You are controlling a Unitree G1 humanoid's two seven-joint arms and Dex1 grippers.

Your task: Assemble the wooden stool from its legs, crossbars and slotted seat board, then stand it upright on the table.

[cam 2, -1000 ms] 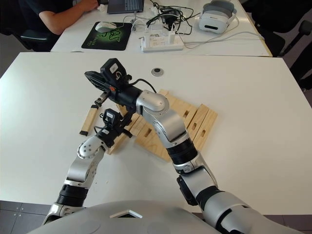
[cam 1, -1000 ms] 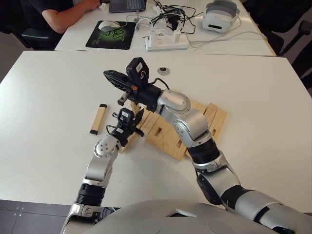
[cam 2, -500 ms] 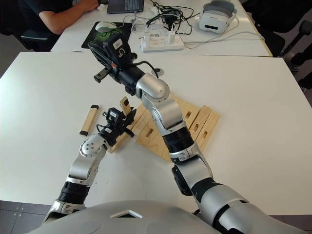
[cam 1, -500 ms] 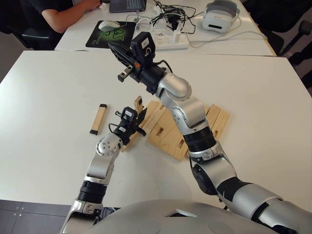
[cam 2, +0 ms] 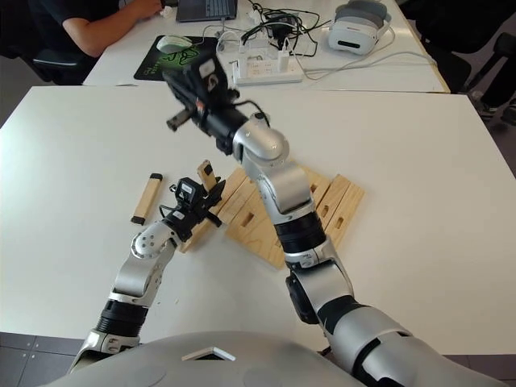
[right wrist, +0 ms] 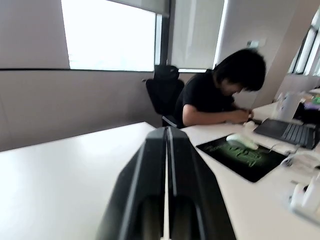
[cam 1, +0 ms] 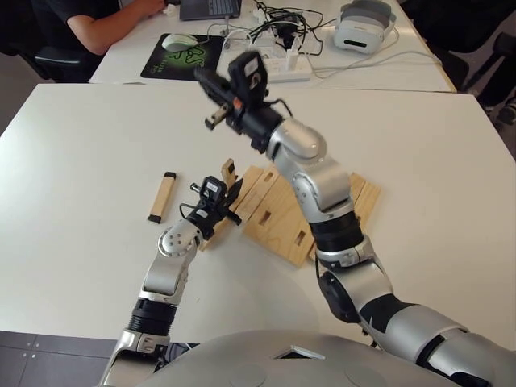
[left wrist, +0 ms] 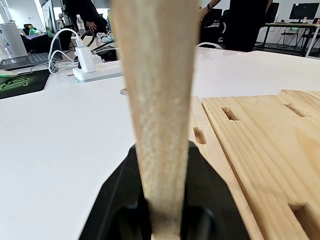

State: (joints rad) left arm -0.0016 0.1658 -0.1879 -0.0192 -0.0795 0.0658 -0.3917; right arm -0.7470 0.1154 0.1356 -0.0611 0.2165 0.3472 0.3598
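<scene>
The slotted seat board (cam 1: 284,219) lies flat on the white table (cam 1: 89,145); its slots also show in the left wrist view (left wrist: 260,125). At the board's left edge, my left gripper (cam 1: 216,203) is shut on a wooden leg (left wrist: 160,95), whose dark-capped end (cam 1: 228,168) tilts upward. A second wooden piece (cam 1: 162,197) with black ends lies loose to the left. My right gripper (cam 1: 201,76) hangs high over the far side of the table, shut with nothing between its fingers (right wrist: 150,165).
Behind this table stands another with a power strip (cam 1: 274,68), cables, a white headset (cam 1: 364,24) and a mouse pad (cam 1: 184,55), where a person sits. The white table is bare to the right of the board.
My right arm has risen from just above the board and swung toward the table's far side, uncovering the leg's upper end. The left gripper has hardly moved.
</scene>
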